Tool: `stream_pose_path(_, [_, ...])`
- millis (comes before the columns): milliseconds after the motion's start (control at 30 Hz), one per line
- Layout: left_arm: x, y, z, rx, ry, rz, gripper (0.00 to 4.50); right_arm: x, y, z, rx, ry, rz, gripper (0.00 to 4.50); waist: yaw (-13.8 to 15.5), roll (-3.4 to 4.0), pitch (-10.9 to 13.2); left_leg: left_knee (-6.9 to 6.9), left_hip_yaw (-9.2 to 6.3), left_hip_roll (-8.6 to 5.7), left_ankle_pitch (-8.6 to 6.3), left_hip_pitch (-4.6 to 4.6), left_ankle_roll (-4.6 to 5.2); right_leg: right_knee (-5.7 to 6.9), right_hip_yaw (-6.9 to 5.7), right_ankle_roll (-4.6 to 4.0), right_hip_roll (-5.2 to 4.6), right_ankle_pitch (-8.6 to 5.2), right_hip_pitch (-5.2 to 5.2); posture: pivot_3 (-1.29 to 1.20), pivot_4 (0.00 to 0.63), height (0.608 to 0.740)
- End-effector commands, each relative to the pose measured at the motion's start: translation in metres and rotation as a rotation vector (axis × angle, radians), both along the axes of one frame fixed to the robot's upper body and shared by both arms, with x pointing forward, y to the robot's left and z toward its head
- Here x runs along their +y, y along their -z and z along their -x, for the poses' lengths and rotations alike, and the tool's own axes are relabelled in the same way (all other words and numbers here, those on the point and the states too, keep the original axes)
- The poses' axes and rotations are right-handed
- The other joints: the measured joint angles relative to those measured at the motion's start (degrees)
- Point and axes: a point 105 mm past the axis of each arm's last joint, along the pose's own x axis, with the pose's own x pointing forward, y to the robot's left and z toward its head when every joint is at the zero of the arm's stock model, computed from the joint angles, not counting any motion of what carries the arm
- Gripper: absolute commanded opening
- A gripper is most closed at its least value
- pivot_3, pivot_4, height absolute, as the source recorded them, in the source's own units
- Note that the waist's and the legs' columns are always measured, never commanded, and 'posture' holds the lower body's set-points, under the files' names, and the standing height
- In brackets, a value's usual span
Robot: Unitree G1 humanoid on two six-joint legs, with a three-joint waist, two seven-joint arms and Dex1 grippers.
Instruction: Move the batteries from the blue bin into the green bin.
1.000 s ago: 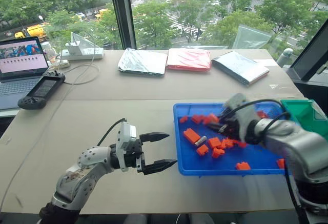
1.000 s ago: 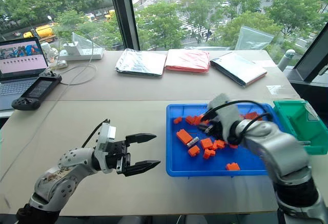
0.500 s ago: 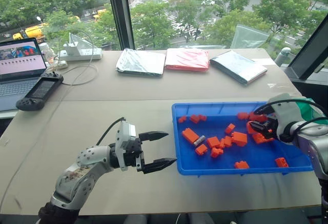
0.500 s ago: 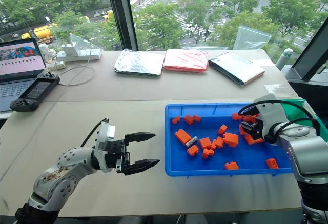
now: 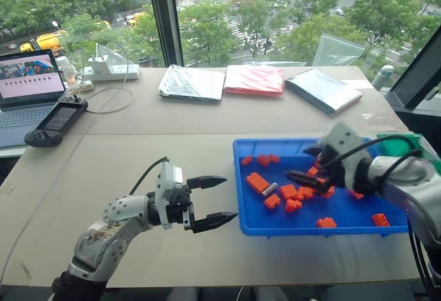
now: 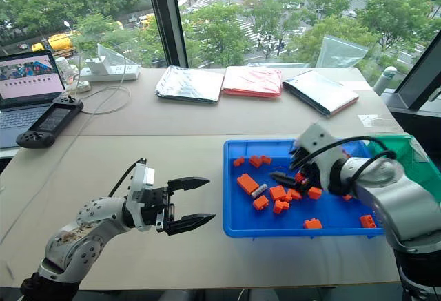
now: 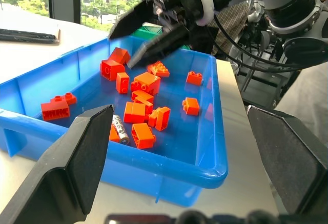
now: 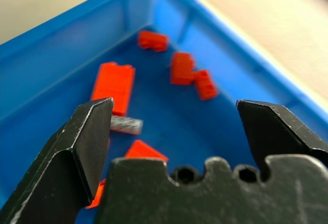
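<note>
1. Above the middle of the blue bin (image 5: pixel 313 222), the right hand (image 5: pixel 301 174) hangs with its fingers spread wide and nothing between them, tips angled down toward the bricks.
2. Just beyond those tips, a battery (image 8: pixel 126 125) lies flat on the bin floor beside a long orange brick (image 8: pixel 113 86); the head views show it small and silver among the orange bricks (image 5: pixel 291 194).
3. The left wrist view adds the low near wall and the battery's striped end.
4. The left hand (image 5: pixel 211 203) hovers released over bare desk (image 5: pixel 124 163), just outside the bin's left wall.
5. The green bin (image 6: pixel 414 167) sits at the blue bin's far right end, partly behind the right arm.
</note>
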Motion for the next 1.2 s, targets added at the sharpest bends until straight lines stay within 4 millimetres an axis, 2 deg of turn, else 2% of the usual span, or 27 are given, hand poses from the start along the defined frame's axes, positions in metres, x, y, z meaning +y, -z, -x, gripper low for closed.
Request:
stream_pose_path(33, [-0.004,-0.011,0.005,-0.054,0.03,0.016,4.5,0.009,0.007,0.005,0.04,-0.108,0.06,4.46,-0.04,0.0,0.0,0.0,0.0,0.0,0.0,0.0,0.0,0.0,0.0,0.0,0.0,0.0,0.0,0.0,0.15,0.74])
stream_pose_path(133, [-0.005,-0.011,0.005,-0.054,0.028,0.017,4.5,0.005,0.018,0.005,0.08,-0.095,0.097,4.46,-0.03,0.0,0.0,0.0,0.0,0.0,0.0,0.01,0.0,0.0,0.0,0.0,0.0,0.0,0.0,0.0,0.15,0.74])
stream_pose_path(400, [-0.004,-0.01,0.006,-0.051,0.013,0.02,4.5,0.025,0.037,0.019,0.159,-0.171,0.101,4.46,-0.04,0.0,0.0,0.0,-0.01,0.01,0.0,0.0,0.0,0.01,0.0,0.0,0.0,0.0,-0.02,0.0,0.15,0.74])
stream_pose_path(633, [-0.004,-0.01,0.006,-0.051,0.011,0.021,4.5,0.032,0.056,0.019,0.218,-0.157,0.127,4.46,0.0,0.0,0.0,0.0,-0.02,-0.01,0.0,0.0,0.0,0.01,0.0,0.0,-0.01,0.0,-0.02,0.0,0.15,0.74])
stream_pose_path(933, [-0.004,-0.01,0.006,-0.052,0.008,0.023,4.5,0.025,0.072,0.012,0.249,-0.093,0.168,4.46,-0.03,-0.2,-0.12,0.0,-0.03,-0.01,0.0,0.1,0.0,0.01,-0.01,0.0,0.0,0.0,0.06,0.0,0.15,0.74])
stream_pose_path(1033, [-0.004,-0.009,0.006,-0.052,0.008,0.024,4.5,0.026,0.073,0.012,0.25,-0.099,0.174,3.74,0.07,-0.23,-0.12,0.0,-0.03,-0.01,0.0,0.13,0.0,0.01,-0.01,0.0,-0.01,0.0,0.09,0.0,0.15,0.74])
stream_pose_path(1133, [-0.004,-0.009,0.006,-0.051,0.008,0.025,4.5,0.026,0.073,0.012,0.24,-0.102,0.18,2.81,-0.03,-0.23,-0.12,0.0,-0.03,-0.02,0.0,0.12,0.0,0.04,0.01,0.0,-0.01,0.0,0.06,0.0,0.15,0.74])
stream_pose_path(1200, [-0.004,-0.009,0.005,-0.05,0.009,0.026,4.5,0.027,0.073,0.011,0.231,-0.109,0.18,2.01,-0.04,-0.23,-0.12,0.0,-0.02,-0.02,0.0,0.12,0.0,0.04,0.01,0.0,-0.01,0.0,0.05,0.0,0.15,0.74])
